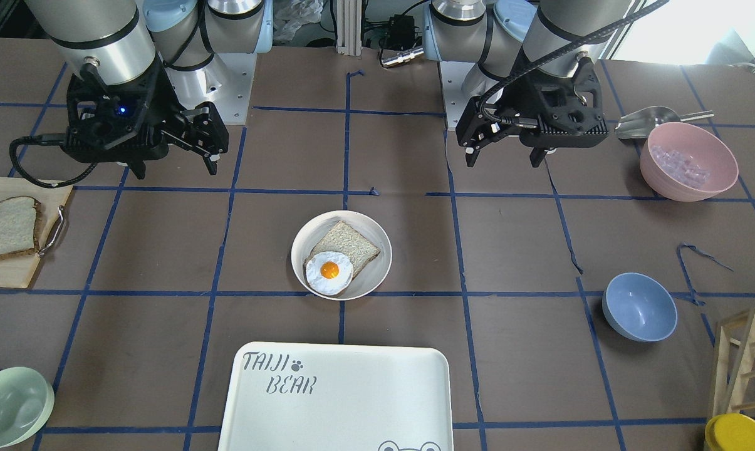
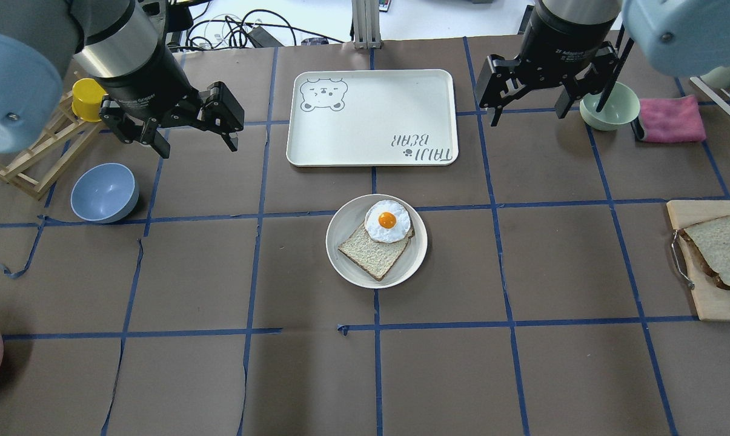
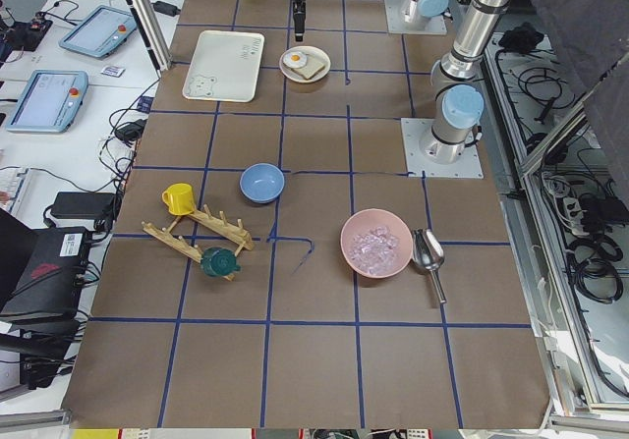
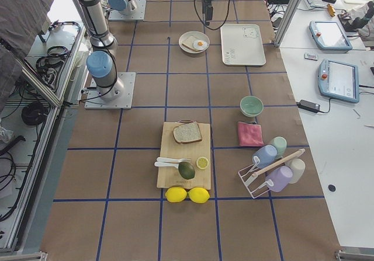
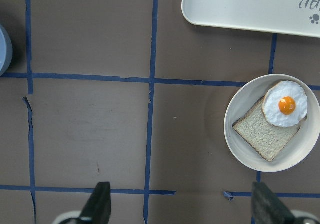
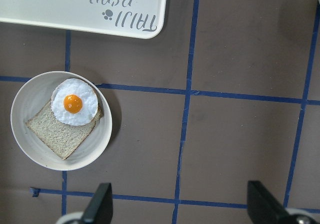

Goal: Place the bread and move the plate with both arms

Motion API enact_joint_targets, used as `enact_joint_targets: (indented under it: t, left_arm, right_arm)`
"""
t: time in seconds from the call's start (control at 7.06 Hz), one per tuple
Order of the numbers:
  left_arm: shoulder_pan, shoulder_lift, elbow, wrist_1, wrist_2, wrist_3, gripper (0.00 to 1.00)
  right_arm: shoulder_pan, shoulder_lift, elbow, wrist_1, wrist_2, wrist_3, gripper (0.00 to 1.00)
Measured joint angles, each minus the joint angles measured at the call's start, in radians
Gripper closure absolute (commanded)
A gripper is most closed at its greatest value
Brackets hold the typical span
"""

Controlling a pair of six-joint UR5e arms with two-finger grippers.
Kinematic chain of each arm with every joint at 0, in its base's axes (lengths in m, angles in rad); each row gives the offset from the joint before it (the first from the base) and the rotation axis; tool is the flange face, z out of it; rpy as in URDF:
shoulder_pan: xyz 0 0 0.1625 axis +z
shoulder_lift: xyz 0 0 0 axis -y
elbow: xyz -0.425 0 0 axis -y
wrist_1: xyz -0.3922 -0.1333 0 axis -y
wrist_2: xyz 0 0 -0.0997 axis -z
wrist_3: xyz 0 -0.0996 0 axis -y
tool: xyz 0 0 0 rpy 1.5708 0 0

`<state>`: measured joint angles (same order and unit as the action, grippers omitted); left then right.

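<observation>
The bread point(image 2: 721, 249), a pale slice with a dark brown crust, lies on a wooden cutting board point(image 2: 713, 303) at the table's right end; it also shows in the front view point(image 1: 6, 229). The round cream plate point(image 2: 343, 233) sits mid-table and holds a tanner slice point(image 2: 372, 252) with a fried egg point(image 2: 387, 221) on it. My left gripper point(image 2: 196, 145) hovers open and empty, beyond and left of the plate. My right gripper point(image 2: 528, 116) hovers open and empty, beyond and right of it. Both wrist views show the plate point(image 5: 240, 149) point(image 6: 25, 144) from above.
The white "TAIJI BEAR" tray point(image 2: 371, 115) lies beyond the plate. A blue bowl point(image 2: 104, 192), a wooden rack point(image 2: 31, 157) and a yellow cup point(image 2: 88, 99) are on the left. A green bowl point(image 2: 609, 106) and a pink cloth point(image 2: 670, 119) are on the right. A pink bowl point(image 1: 688, 161) stands near the left arm's base.
</observation>
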<state>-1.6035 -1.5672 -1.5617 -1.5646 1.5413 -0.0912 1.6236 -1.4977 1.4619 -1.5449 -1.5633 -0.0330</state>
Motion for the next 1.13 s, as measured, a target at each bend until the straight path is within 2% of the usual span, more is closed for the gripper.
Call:
enact_joint_targets:
  t: [1.13]
  left_arm:
    - [0.002, 0.001, 0.002, 0.0, 0.005, 0.004, 0.0]
  right_arm:
    - [-0.039, -0.002, 0.0, 0.005, 0.009, -0.002, 0.03]
